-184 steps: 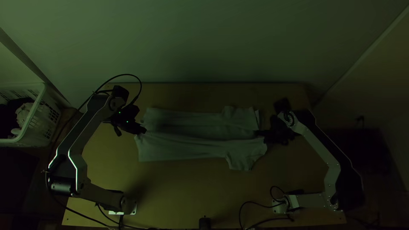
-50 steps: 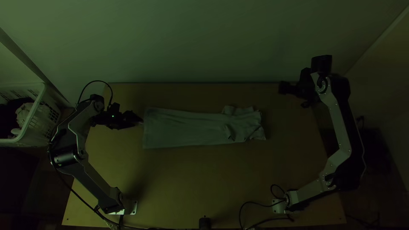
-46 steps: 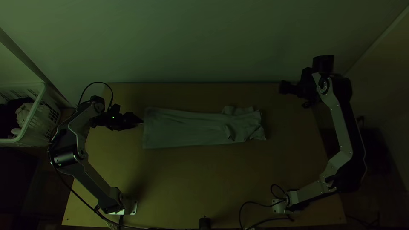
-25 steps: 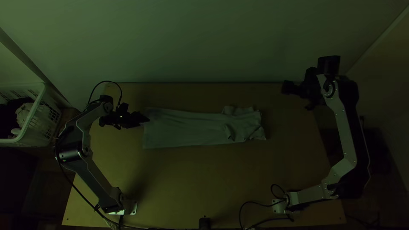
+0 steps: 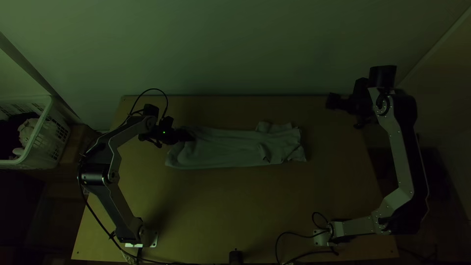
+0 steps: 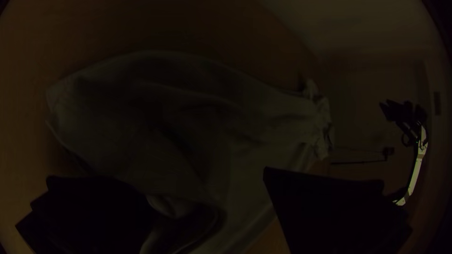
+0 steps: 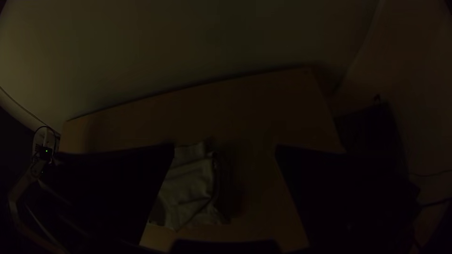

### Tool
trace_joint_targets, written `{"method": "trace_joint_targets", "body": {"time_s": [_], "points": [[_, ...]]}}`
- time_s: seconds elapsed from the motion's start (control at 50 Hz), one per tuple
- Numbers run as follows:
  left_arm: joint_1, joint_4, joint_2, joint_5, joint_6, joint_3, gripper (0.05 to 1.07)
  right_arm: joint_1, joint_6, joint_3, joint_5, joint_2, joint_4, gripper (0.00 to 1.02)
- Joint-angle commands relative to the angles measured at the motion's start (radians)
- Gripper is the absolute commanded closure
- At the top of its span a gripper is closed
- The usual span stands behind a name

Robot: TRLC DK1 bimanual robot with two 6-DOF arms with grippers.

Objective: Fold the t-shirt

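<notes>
On the wooden table (image 5: 245,206), the creased t-shirt (image 5: 228,148) forms a long strip.

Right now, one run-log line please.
t-shirt: long folded strip | left gripper: open, at hem end | right gripper: open, off cloth

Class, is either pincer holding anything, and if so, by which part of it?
Nothing is held: the left pincer stands open at the t-shirt's hem end, and the right pincer is open, away from the cloth.
</notes>
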Motion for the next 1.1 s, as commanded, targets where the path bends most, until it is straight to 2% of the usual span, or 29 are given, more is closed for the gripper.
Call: {"method": "trace_joint_targets", "body": {"time_s": [0.0, 0.18, 0.36, 0.44, 0.48, 0.62, 0.64, 0.68, 0.74, 0.76, 0.96, 1.08], "points": [[-0.022, 0.02, 0.02, -0.077, -0.074, -0.055, 0.1, 0.005, 0.012, -0.025, 0.005, -0.038, -0.007, 0.04], [-0.056, 0.051, 0.0, -0.186, -0.121, -0.07, 0.1, 0.016, 0.012, -0.032, 0.007, -0.047, -0.007, 0.04], [-0.102, 0.068, -0.031, -0.332, -0.077, -0.115, 0.12, 0.02, 0.014, -0.035, 0.005, -0.05, -0.007, 0.04], [-0.12, 0.068, -0.04, -0.408, -0.067, -0.133, 0.28, 0.02, 0.014, -0.038, 0.005, -0.056, -0.007, 0.04], [-0.129, 0.058, -0.052, -0.42, -0.055, -0.141, 0.32, 0.02, 0.014, -0.043, 0.005, -0.059, -0.007, 0.04], [-0.146, 0.023, -0.086, -0.482, -0.044, -0.156, 0.35, 0.019, 0.014, -0.078, 0.007, -0.078, -0.001, 0.04], [-0.146, 0.022, -0.092, -0.485, -0.044, -0.159, 0.41, 0.019, 0.014, -0.086, 0.007, -0.081, 0.0, 0.04], [-0.145, 0.023, -0.111, -0.499, -0.044, -0.166, 0.61, 0.019, 0.015, -0.098, 0.005, -0.085, 0.002, 0.04], [-0.133, 0.081, -0.137, -0.526, -0.064, -0.173, 1.07, 0.019, 0.021, -0.117, 0.007, -0.091, 0.005, 0.04], [-0.126, 0.086, -0.144, -0.528, -0.074, -0.178, 1.04, 0.017, 0.023, -0.123, 0.007, -0.094, 0.007, 0.04], [-0.08, 0.054, -0.197, -0.525, -0.04, -0.167, 1.05, 0.017, 0.028, -0.189, 0.007, -0.124, 0.043, 0.04], [-0.021, -0.027, -0.214, -0.529, -0.025, -0.106, 1.05, 0.016, 0.028, -0.212, 0.007, -0.136, 0.054, 0.04]]}}
